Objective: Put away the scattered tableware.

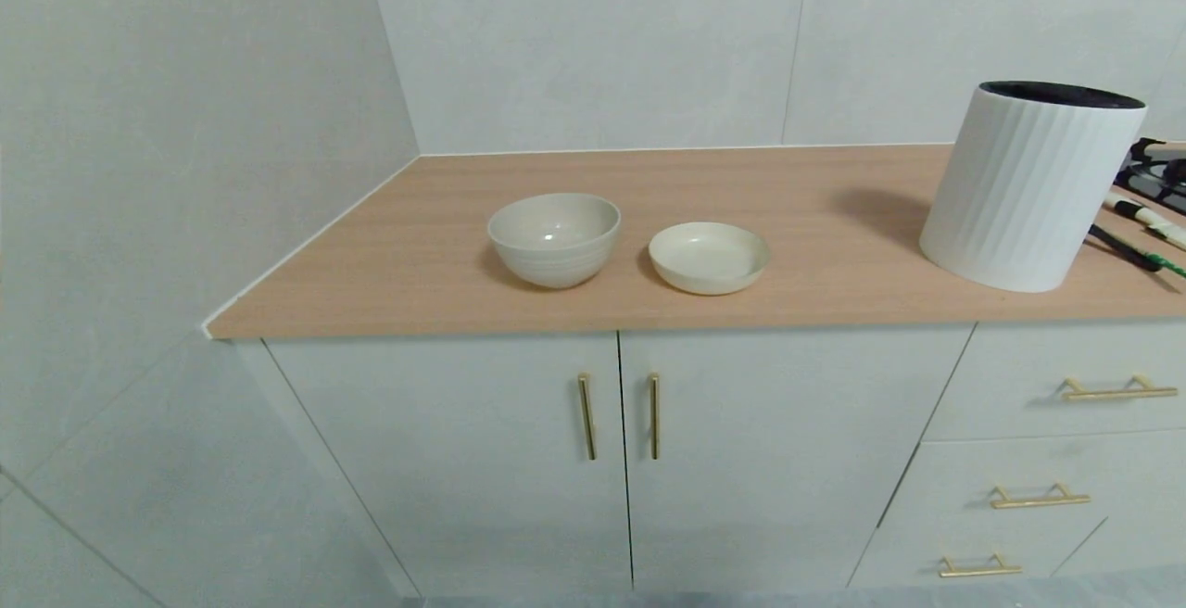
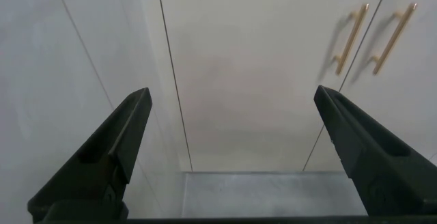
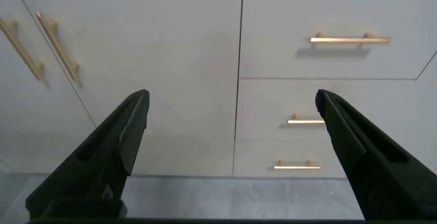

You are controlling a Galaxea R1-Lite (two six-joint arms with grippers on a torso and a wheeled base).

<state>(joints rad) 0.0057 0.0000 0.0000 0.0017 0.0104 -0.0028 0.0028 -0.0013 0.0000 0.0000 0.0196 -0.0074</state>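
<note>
A deep cream bowl [image 1: 554, 238] stands on the wooden countertop [image 1: 797, 182], with a shallow cream dish [image 1: 709, 258] just to its right; the two are close but apart. Below the counter are two white cabinet doors with gold handles [image 1: 620, 415]. My left gripper [image 2: 232, 115] is open and empty, low down, facing the cabinet doors [image 2: 273, 74] and their handles [image 2: 374, 38]. My right gripper [image 3: 232, 115] is also open and empty, low in front of the drawers [image 3: 334, 29] and the cabinet door handles [image 3: 41, 46].
A tall white ribbed canister [image 1: 1030, 186] stands on the counter at the right, with several utensils [image 1: 1144, 228] lying beyond it. Three drawers with gold handles [image 1: 1116, 391] sit at the lower right. Tiled walls close the counter at the left and back.
</note>
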